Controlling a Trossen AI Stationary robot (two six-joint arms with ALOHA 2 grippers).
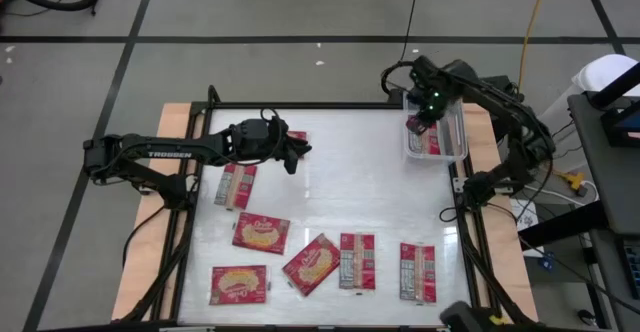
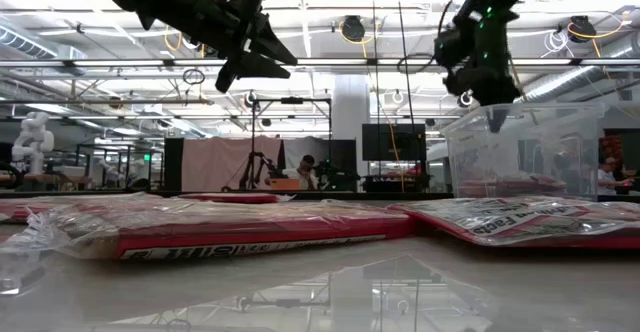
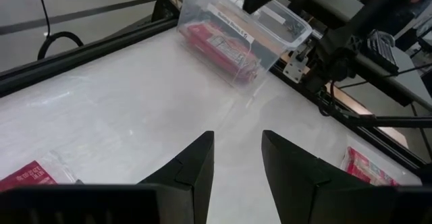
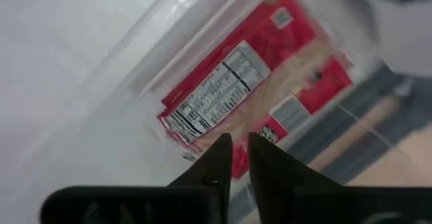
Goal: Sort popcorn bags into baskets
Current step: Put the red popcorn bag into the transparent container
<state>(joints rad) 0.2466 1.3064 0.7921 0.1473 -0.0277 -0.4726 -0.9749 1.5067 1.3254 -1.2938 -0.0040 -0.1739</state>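
Right hand (image 1: 424, 112) hangs over the basket (image 1: 458, 144) at the counter's far right corner, fingers narrow, nothing held; a popcorn bag (image 4: 223, 99) lies inside. Left hand (image 1: 292, 156) near far left, half-open, empty. Seven bags (image 1: 261, 232) remain on the counter. Next pick: descend flat, pinch one edge.

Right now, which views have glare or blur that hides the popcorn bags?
High view: ceiling-light glare streaks the table, bags stay readable. Low view: nearest popcorn bag is soft, tabletop mirrors it. Right wrist view: the clear basket wall is smeared, yet the label on the bag inside reads.
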